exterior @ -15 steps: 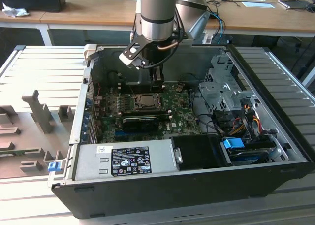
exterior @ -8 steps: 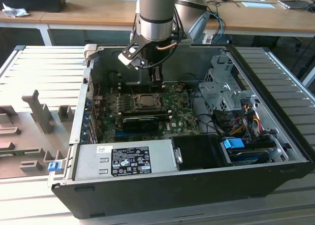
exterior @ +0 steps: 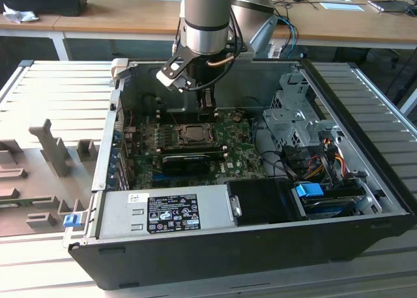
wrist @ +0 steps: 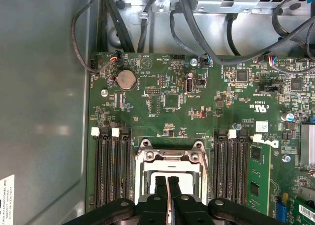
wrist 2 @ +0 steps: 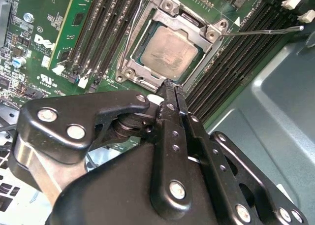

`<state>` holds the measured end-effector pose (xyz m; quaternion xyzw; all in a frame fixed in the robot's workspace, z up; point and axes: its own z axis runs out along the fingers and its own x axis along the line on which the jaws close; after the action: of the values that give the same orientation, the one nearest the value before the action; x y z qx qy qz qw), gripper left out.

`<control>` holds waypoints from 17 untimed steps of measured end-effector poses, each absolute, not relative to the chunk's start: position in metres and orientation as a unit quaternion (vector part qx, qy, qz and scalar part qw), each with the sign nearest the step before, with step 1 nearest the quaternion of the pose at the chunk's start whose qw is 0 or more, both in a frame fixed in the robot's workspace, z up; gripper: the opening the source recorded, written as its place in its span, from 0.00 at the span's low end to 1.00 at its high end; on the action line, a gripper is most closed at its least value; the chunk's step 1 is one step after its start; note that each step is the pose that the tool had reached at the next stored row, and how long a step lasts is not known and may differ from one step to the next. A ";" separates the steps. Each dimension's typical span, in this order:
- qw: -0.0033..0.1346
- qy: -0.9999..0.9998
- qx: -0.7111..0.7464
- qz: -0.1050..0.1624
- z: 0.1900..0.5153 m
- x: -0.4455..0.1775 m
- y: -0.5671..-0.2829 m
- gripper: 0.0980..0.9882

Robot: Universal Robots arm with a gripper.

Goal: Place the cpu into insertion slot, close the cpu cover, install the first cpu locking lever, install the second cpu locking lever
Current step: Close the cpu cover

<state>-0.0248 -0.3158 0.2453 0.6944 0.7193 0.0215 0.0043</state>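
Now we see the cpu seated in its socket on the green motherboard, with the cpu cover lying flat around it. One thin locking lever sticks out across the memory slots. Our gripper hovers at the socket's edge, fingers pressed together with nothing between them, inside the open computer case.

Exterior looks down; both wrist views, close, seemingly share socket.
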 end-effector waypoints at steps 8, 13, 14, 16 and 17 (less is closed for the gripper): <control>0.004 0.719 0.694 0.022 0.243 -0.035 -0.316 0.07; 0.004 0.719 0.694 0.022 0.243 -0.039 -0.316 0.07; 0.004 0.719 0.694 0.022 0.243 -0.039 -0.316 0.07; 0.004 0.719 0.694 0.022 0.243 -0.040 -0.316 0.07; 0.004 0.719 0.694 0.022 0.243 -0.041 -0.316 0.07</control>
<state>-0.0405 -0.3158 0.2425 0.6943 0.7193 0.0218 0.0039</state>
